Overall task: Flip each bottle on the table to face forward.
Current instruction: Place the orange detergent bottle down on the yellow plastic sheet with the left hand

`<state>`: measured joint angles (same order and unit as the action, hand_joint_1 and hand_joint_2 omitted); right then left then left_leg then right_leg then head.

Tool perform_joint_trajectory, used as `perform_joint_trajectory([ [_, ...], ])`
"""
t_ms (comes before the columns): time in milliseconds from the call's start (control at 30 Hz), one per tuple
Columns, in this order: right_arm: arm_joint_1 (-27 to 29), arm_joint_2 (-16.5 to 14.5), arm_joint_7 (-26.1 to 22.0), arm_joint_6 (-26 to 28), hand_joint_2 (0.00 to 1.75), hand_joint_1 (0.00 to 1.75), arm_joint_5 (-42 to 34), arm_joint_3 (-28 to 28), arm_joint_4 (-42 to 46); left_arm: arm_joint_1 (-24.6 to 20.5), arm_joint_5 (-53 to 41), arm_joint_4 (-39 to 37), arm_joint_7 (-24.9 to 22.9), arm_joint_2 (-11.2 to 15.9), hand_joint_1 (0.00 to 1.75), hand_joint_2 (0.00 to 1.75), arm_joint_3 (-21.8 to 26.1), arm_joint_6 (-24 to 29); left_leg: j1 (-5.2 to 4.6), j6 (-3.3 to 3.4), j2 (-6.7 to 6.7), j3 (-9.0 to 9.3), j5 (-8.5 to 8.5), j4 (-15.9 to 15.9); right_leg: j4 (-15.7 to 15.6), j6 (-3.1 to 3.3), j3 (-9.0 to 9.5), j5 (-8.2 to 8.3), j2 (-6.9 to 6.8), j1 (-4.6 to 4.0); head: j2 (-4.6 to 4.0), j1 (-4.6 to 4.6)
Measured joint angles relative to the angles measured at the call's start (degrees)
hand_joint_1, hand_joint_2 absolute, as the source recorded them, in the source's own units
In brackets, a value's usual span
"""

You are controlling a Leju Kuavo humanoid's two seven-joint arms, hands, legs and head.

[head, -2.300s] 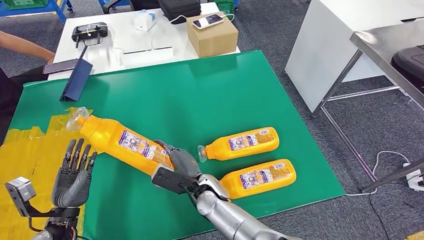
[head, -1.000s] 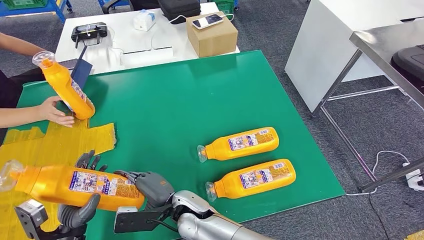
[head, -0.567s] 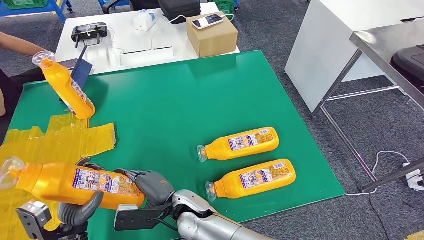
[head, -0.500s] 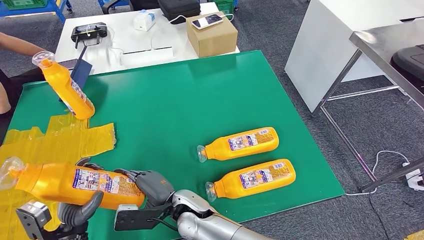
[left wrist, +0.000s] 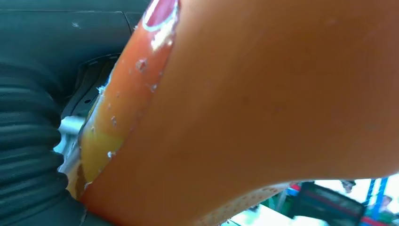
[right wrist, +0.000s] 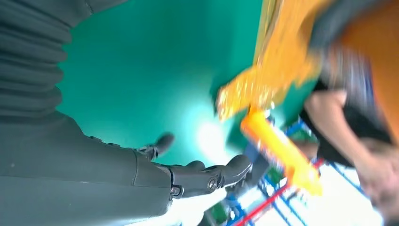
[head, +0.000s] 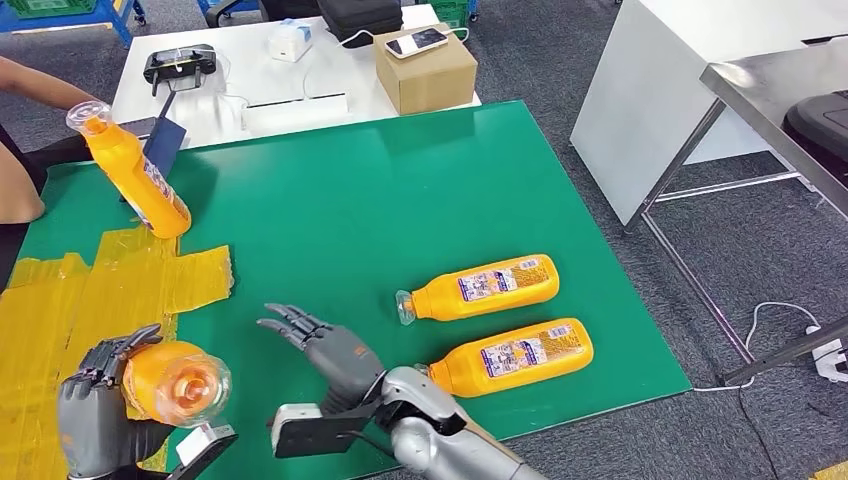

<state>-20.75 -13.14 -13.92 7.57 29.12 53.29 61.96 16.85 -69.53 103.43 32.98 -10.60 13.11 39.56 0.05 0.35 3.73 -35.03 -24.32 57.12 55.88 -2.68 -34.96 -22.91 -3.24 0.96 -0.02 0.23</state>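
A green mat [head: 380,190] covers the worktable, with a patch of crinkled yellow tape [head: 90,290] over its near-left part. Beyond the far edge stands a white table [head: 250,80] carrying a brown cardboard box [head: 425,70] with a phone [head: 415,41] on top and a black handheld controller [head: 179,65]. To the right, grey carpet [head: 560,70] runs around a white cabinet [head: 690,90] and a steel-framed table [head: 780,100], with a white cable [head: 770,320] on the floor.

The robot's left hand [head: 95,420], at the near-left corner over the tape, grips an orange plastic bottle with a clear cap [head: 175,385], its cap pointing up towards the camera. The right hand [head: 325,345] hovers above the mat's near edge, fingers spread and holding nothing.

Two more orange labelled bottles lie on their sides near the right of the mat, caps to the left: the farther lying bottle [head: 485,288] and the nearer lying bottle [head: 515,355], close together but apart. The nearer one is close to the mat's near edge. A fourth orange bottle [head: 130,170] stands tilted at the far left, next to a person's arm [head: 25,190] at the left edge.

The middle and far stretch of the mat is open green surface.
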Motion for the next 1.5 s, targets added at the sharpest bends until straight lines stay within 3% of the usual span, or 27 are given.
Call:
perform_joint_trajectory([
  [100,1.0,4.4,0.0,-2.3,0.00,0.00,-0.9,-3.1,6.7,0.1,-7.6,-0.1,2.7,-2.0,1.75,1.75,6.0,0.2,-0.05,0.02,0.01,0.01,-0.02,0.0,0.0,-0.02,0.01,0.01,0.01,0.02,0.00,-0.01],
  [200,1.3,8.3,0.0,-4.5,0.00,0.00,-2.2,-5.0,11.0,0.2,-15.2,-1.5,0.6,-2.8,1.75,1.75,10.3,0.2,-0.11,0.02,0.01,0.03,-0.02,0.0,0.0,-0.03,0.02,0.02,0.01,0.03,0.00,-0.02],
  [367,2.6,14.8,0.0,-7.2,0.00,0.00,-4.1,-6.7,16.8,2.0,-19.9,-7.2,-6.6,-0.4,1.75,1.75,13.2,-0.2,-0.10,0.02,0.05,0.04,-0.02,0.0,0.0,-0.03,0.01,0.02,0.01,0.01,0.00,-0.01],
  [500,3.6,17.9,0.2,-7.5,0.00,0.00,-3.6,-7.1,19.9,3.2,-19.9,-9.7,-11.5,2.5,1.75,1.75,13.5,-2.1,-0.08,0.00,0.05,0.04,-0.04,0.0,0.0,-0.02,-0.02,-0.01,0.01,0.00,0.00,-0.01],
  [633,4.5,21.3,1.6,-8.6,1.75,0.00,-3.1,-7.2,22.7,4.5,-20.1,-12.1,-31.9,10.8,1.75,1.75,6.8,-8.1,-0.07,-0.02,0.03,0.05,-0.07,0.0,0.0,-0.02,-0.02,-0.02,0.01,0.00,0.00,-0.04],
  [700,4.9,23.3,2.0,-9.7,1.75,0.00,-3.6,-7.4,23.9,4.5,-20.3,-14.0,-36.2,14.4,0.96,1.75,2.7,-10.3,-0.07,-0.01,0.00,0.06,-0.06,0.0,0.0,-0.02,0.04,-0.02,0.00,0.01,0.00,-0.07],
  [767,5.2,25.3,2.0,-10.5,1.75,0.00,-4.3,-7.9,25.0,4.6,-20.4,-15.7,-35.3,16.3,0.08,1.75,0.5,-11.3,-0.07,0.00,0.02,0.08,-0.05,0.0,0.0,-0.02,0.06,-0.01,0.01,0.04,0.00,-0.02],
  [800,5.4,26.2,2.0,-10.8,1.75,0.00,-4.5,-8.2,25.5,4.6,-20.4,-16.4,-34.6,16.9,0.00,1.75,-0.2,-11.8,-0.09,0.01,0.02,0.09,-0.05,0.0,0.0,-0.02,0.07,-0.01,0.00,0.06,0.00,0.01],
  [933,6.8,30.4,2.1,-12.2,1.75,0.00,-5.4,-9.5,28.7,4.7,-20.4,-18.1,-31.0,18.4,0.00,1.75,-0.9,-13.5,-0.29,0.17,-0.10,0.15,-0.11,0.0,0.0,-0.10,0.17,-0.03,-0.12,0.27,0.00,-0.05],
  [1200,13.5,42.8,2.4,-15.7,1.75,0.00,-7.3,-15.7,38.2,5.6,-20.3,-18.8,-23.9,18.9,0.00,1.75,1.7,-13.8,-0.39,0.37,-0.17,0.44,-0.38,0.0,0.0,-0.35,0.59,-0.20,-0.21,0.39,0.00,-0.04],
  [1400,15.7,46.5,2.7,-16.2,1.75,0.00,-7.3,-17.7,41.6,5.8,-19.9,-18.8,-22.6,18.6,0.00,1.75,2.8,-13.8,-0.38,0.34,-0.16,0.65,-0.45,0.0,0.0,-0.40,0.74,-0.28,-0.19,0.39,0.00,-0.05],
  [1500,17.1,47.8,3.3,-16.8,1.75,0.00,-7.4,-18.7,43.0,5.5,-16.3,-18.7,-16.5,17.1,0.00,1.75,4.4,-13.8,-0.38,0.34,-0.19,0.70,-0.45,0.0,0.0,-0.41,0.74,-0.29,-0.21,0.40,0.00,-0.06],
])
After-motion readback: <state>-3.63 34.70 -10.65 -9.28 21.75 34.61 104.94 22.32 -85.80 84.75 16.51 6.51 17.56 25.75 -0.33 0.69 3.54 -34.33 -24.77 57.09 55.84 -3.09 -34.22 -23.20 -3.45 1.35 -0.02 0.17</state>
